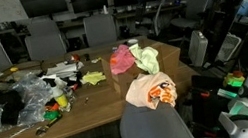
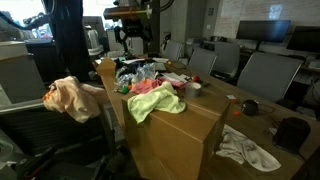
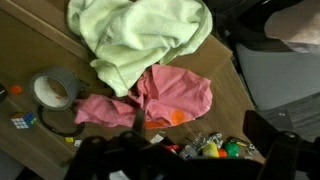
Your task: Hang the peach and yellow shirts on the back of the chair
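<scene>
The peach shirt (image 1: 150, 92) is seen draped over the top of the back of the chair (image 1: 157, 126), which is placed at the edge of the desk (image 1: 91, 113). In an exterior view the same shirt (image 2: 70, 97) is shown hanging beside the corner of the desk (image 2: 175, 140).

The yellow shirt (image 1: 145, 57) is found lying crumpled on a cardboard box, near that corner. It is touched by a pink shirt (image 1: 120, 57), which lies just beside it. In the wrist view the yellow shirt (image 3: 145, 35) is seen above the pink shirt (image 3: 168, 95), with the edges of both overlapped.

The gripper (image 2: 132, 44) is held high above the desk, well apart from both shirts. The fingers (image 3: 110, 160) are seen only as dark, blurred shapes at the bottom of the wrist view; they appear to be spread, and nothing is held between them.

A roll of tape (image 3: 52, 90) is laid flat on the desk near the pink shirt, and a small cube (image 3: 22, 122) is placed just beside it. Some small coloured items (image 3: 215, 148) are seen below the pink shirt. A white cloth (image 2: 248, 150) is left on the desk, well apart from the shirts.
</scene>
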Controlling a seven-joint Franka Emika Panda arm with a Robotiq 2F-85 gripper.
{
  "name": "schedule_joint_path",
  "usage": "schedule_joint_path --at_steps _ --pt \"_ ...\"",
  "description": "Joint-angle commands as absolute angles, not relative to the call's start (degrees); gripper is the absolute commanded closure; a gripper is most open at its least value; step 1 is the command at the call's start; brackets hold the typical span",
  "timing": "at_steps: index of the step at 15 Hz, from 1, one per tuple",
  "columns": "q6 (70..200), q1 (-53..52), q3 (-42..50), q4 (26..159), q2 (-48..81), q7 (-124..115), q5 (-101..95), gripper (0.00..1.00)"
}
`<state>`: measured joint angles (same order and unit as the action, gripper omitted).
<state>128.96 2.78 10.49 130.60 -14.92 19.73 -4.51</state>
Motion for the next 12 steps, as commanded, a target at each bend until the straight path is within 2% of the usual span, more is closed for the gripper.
schedule_joint_path --at_steps 1,12 --pt "133.27 5.04 9.06 131.70 -12.71 14.91 -8.53 0.00" --pt "132.12 7.62 10.50 133.80 -8.35 12.60 -6.76 0.00"
